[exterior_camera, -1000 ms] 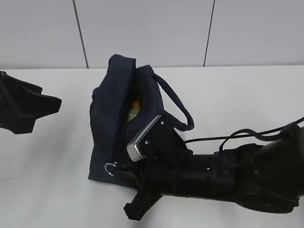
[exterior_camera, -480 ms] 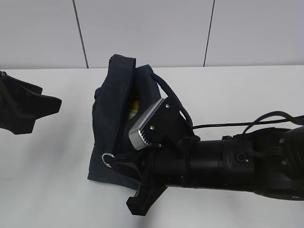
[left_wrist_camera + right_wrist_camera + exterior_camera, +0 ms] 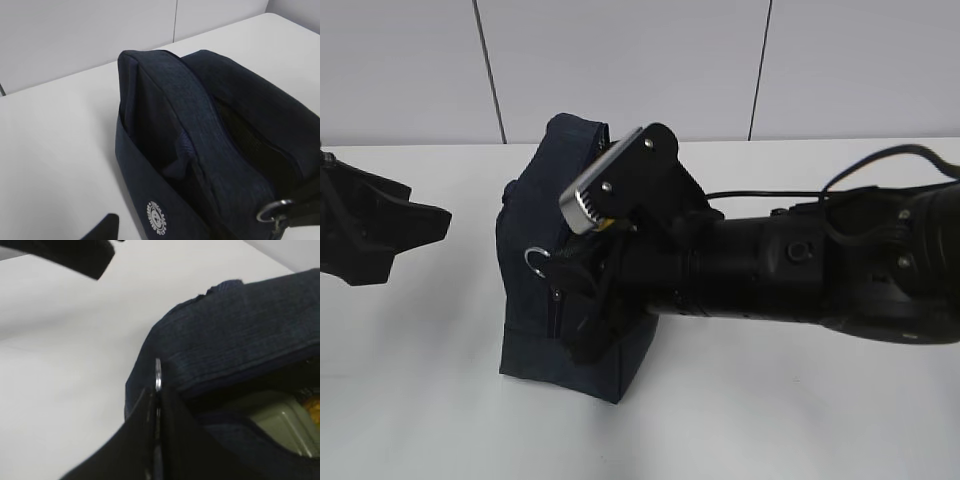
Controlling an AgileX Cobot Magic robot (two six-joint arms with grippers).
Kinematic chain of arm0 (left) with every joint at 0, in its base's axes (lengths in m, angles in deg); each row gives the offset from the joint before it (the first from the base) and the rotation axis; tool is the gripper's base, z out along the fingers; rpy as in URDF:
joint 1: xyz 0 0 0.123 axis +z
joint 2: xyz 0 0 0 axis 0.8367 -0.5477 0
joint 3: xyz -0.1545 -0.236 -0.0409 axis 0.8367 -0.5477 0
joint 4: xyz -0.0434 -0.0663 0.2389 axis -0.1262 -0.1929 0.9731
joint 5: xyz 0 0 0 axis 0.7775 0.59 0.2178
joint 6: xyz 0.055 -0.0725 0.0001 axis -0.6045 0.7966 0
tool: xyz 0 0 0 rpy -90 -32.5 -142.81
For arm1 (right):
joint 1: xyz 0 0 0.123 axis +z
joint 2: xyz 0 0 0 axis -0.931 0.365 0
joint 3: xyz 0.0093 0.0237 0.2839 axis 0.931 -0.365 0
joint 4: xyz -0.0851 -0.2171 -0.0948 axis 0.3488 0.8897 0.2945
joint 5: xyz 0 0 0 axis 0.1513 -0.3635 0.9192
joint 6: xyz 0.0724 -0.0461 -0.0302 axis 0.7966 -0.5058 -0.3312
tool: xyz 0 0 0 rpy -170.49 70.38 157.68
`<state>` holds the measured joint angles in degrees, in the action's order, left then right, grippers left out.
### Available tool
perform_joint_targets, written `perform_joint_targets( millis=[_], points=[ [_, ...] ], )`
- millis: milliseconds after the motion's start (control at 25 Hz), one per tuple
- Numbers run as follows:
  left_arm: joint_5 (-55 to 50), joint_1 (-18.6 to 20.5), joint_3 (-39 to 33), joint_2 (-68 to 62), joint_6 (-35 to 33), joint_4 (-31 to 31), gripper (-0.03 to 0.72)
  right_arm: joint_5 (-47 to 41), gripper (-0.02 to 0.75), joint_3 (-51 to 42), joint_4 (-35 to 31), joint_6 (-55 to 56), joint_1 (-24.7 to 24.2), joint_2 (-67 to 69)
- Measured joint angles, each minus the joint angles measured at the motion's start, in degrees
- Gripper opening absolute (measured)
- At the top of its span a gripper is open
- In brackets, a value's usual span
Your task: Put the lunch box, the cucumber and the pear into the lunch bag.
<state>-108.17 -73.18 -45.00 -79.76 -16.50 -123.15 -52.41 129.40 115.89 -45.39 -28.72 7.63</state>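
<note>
The right gripper (image 3: 156, 440), fingers pinched on the metal ring pull (image 3: 158, 374) of the lunch bag (image 3: 535, 300) (lunch box (image 3: 280, 422) and something yellow inside), could lose the thin ring or tip the bag, since the left gripper (image 3: 380, 225) idles half-spread beside it.

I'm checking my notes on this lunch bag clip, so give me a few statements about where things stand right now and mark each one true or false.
1. The right hand is shut on the zipper ring of the lunch bag. True.
2. The lunch box lies on the table beside the bag. False: its pale green shows inside the bag's opening.
3. The left hand grips the bag's handle. False: it hangs apart, left of the bag, holding nothing.
4. The bag stands on the white table. True.
5. The bag is zipped fully shut. False: a gap shows the contents.
</note>
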Motion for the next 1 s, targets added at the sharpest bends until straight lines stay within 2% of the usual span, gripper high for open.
perform_joint_targets(
  millis=[160, 480, 800, 1000],
  points=[
    [-0.5, 0.0, 0.0, 0.0, 0.0, 0.0, 0.34, -3.9, 0.0, 3.8, 0.3, 0.0, 0.0, 0.0],
    [-1.9, 0.0, 0.0, -4.5, -1.9, -1.4, 0.34, -5.4, 0.0, 4.9, 0.7, 0.4, 0.0, -1.4],
    [-4.3, 0.0, 0.0, -10.0, -20.7, -19.6, 0.34, -6.6, 0.0, 5.0, 1.9, 1.0, 0.0, -2.6],
    [-7.2, 0.0, 0.0, -12.7, -29.3, -26.5, 0.34, -6.8, 0.0, 5.0, 2.3, 1.7, 0.0, -2.6]
  ],
)
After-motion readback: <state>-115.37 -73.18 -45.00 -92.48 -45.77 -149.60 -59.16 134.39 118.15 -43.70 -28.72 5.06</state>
